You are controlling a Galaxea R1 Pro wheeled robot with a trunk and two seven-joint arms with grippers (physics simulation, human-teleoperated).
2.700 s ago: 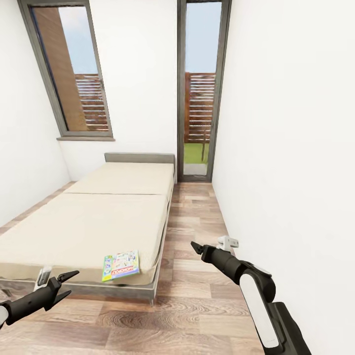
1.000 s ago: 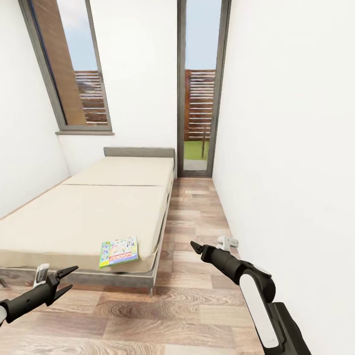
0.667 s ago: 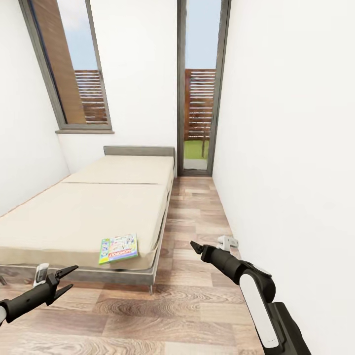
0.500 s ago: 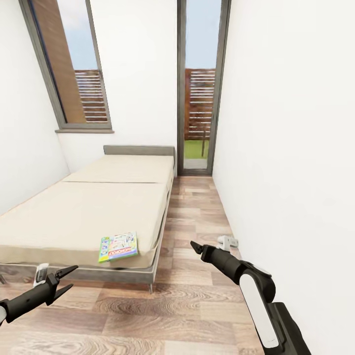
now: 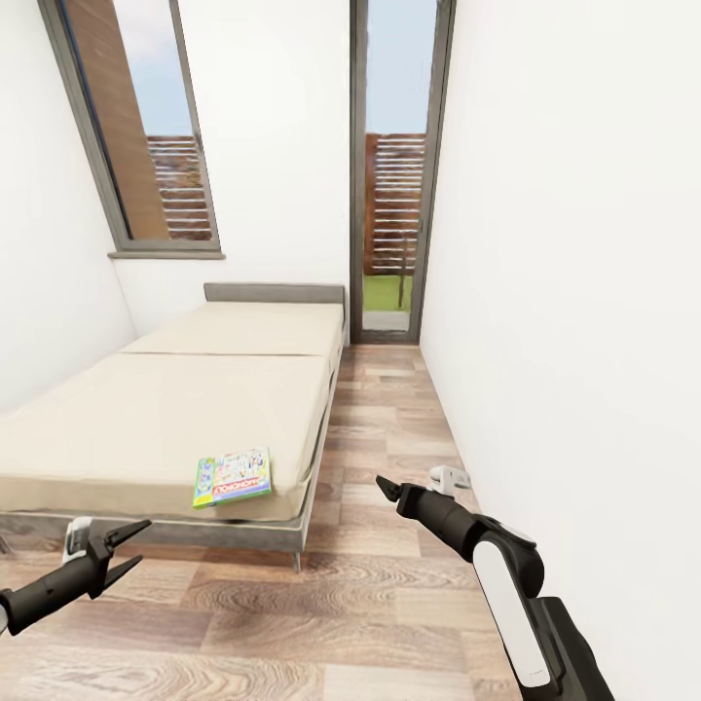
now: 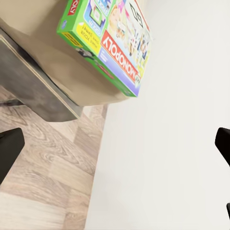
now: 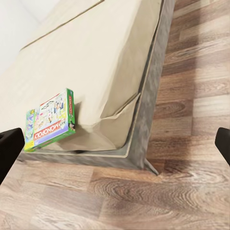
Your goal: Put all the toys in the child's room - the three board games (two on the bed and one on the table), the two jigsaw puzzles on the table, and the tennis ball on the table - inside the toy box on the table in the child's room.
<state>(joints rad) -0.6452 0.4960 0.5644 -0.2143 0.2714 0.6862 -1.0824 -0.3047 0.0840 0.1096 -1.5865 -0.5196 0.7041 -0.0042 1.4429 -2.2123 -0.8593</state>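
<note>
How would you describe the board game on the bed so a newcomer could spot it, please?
Find the low beige bed with its dark grey frame. At its near corner lies a thin, flat green-edged Monopoly box; it is the only colourful thing on the plain mattress.

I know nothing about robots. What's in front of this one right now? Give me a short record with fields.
place: narrow white-walled room with wood-plank floor and tall dark-framed windows
bed: low beige bed with a dark grey frame, along the left wall
toy in sight: flat green-and-white Monopoly game box, lying flat on the mattress at the near corner
left pincer: open, empty, low in front of the bed frame
right pincer: empty, over the floor beside the bed; its wrist view shows the fingers wide apart
contact: neither pincer touches the box
</note>
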